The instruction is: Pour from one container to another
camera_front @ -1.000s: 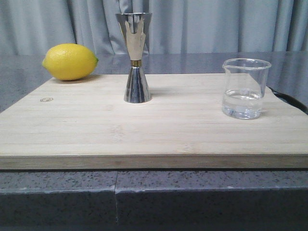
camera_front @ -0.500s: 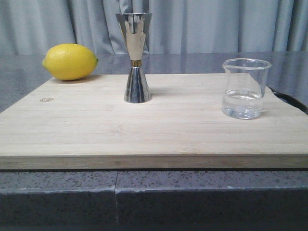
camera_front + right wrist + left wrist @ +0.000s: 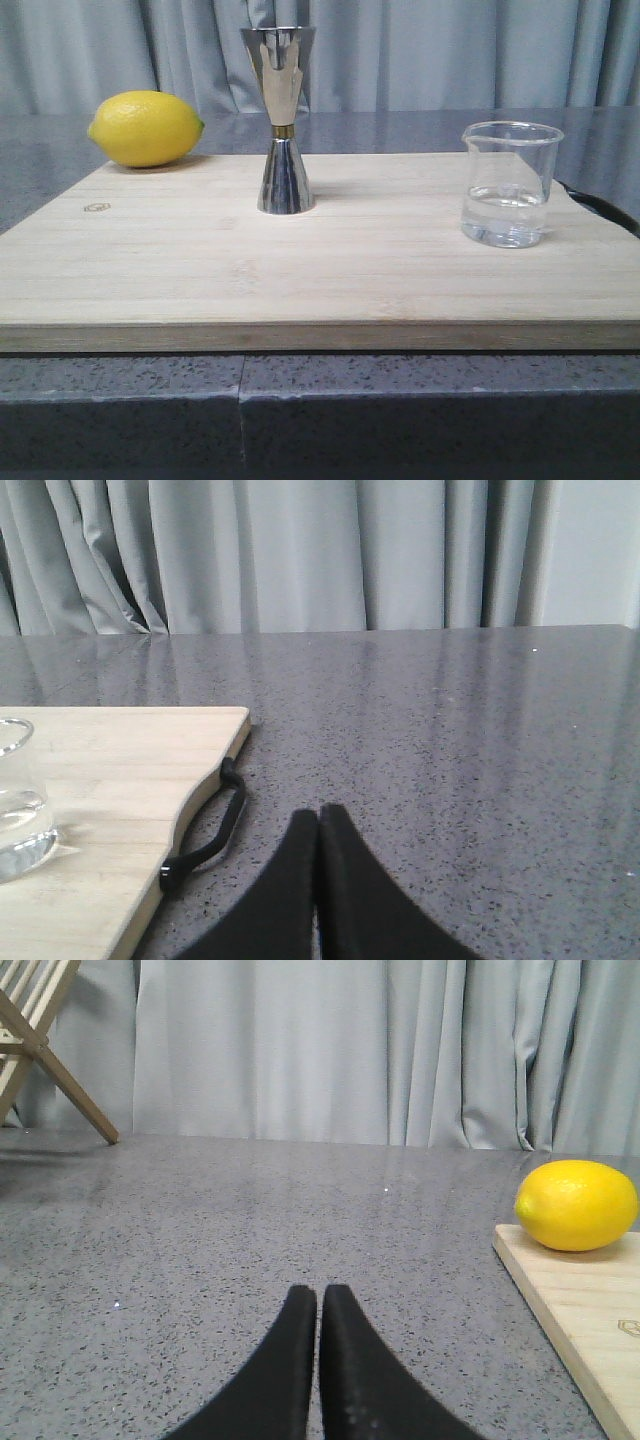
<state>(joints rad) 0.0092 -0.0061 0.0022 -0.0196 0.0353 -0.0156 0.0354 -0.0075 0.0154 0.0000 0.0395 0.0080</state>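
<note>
The clear glass beaker (image 3: 508, 185) stands upright on the right side of the wooden board (image 3: 330, 270), with a little clear liquid in it; its edge also shows in the right wrist view (image 3: 18, 800). The polished steel jigger (image 3: 282, 120) with a gold band stands upright at the board's back middle. My left gripper (image 3: 320, 1295) is shut and empty over the grey counter, to the left of the board. My right gripper (image 3: 318, 815) is shut and empty over the counter, to the right of the board. Neither gripper shows in the front view.
A yellow lemon (image 3: 146, 128) lies at the board's back left corner, also seen in the left wrist view (image 3: 577, 1205). A black strap handle (image 3: 205, 830) hangs off the board's right end. A wooden rack leg (image 3: 50, 1055) stands far left. Grey curtains (image 3: 420, 50) close the back.
</note>
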